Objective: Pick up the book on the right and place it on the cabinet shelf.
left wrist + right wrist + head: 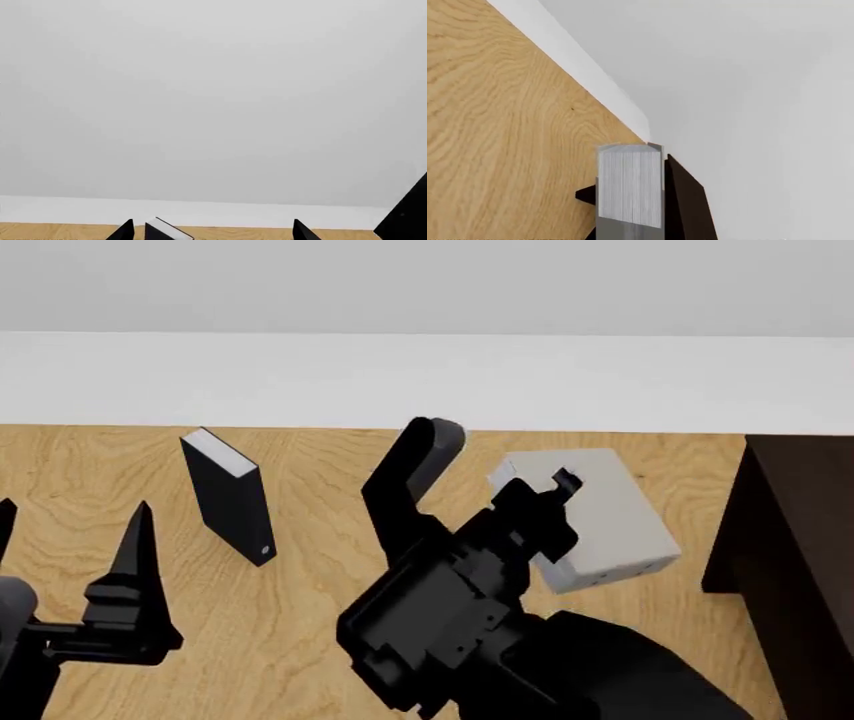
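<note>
The light-grey book (614,515), with tiny dark dots on its narrow side, is held tilted above the wooden floor, left of the dark cabinet (801,540). My right gripper (554,502) is shut on it, with one finger (565,480) lying over its cover. In the right wrist view the book's paler striped page edge (629,185) fills the space between the jaws of the right gripper (627,205). My left gripper (70,530) is open and empty at the lower left. It also shows open in the left wrist view (213,232). No cabinet shelf board shows clearly.
A black book with a white edge (227,495) stands upright on the floor to the left, also in the left wrist view (167,231). A white skirting and a pale wall (427,300) run along the back. The wooden floor (80,470) spreads between them.
</note>
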Controlling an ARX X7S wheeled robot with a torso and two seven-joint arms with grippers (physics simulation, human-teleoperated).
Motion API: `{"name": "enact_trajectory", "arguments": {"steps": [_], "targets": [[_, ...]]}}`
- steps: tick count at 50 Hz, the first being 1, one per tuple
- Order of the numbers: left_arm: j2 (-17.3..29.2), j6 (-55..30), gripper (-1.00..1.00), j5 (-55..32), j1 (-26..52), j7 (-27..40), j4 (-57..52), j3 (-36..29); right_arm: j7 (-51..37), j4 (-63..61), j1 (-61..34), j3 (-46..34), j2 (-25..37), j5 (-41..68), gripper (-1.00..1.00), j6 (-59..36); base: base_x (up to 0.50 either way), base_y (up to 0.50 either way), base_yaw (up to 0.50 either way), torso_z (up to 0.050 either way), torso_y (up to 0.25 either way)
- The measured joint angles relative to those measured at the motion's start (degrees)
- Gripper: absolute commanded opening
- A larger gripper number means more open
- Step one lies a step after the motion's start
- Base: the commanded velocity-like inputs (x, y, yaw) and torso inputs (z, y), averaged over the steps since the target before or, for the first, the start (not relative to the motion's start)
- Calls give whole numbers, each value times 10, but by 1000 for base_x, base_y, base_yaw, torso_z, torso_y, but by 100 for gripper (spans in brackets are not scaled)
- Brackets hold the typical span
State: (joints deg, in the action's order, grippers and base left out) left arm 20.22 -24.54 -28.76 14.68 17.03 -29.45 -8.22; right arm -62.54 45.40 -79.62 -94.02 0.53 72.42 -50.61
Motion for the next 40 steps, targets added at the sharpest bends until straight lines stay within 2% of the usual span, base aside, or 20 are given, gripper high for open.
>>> {"name": "enact_trajectory", "arguments": {"steps": [15,40], "targets": [[1,4,100,-2,3,1,9,-1,-34,3,61,57,-4,-103,-100,-26,0,0,0,0,1],[3,8,100,-6,4,2,15,-3,-21,-3,116,74,-5,-211,-100,-36,0,0,0,0,2]]}}
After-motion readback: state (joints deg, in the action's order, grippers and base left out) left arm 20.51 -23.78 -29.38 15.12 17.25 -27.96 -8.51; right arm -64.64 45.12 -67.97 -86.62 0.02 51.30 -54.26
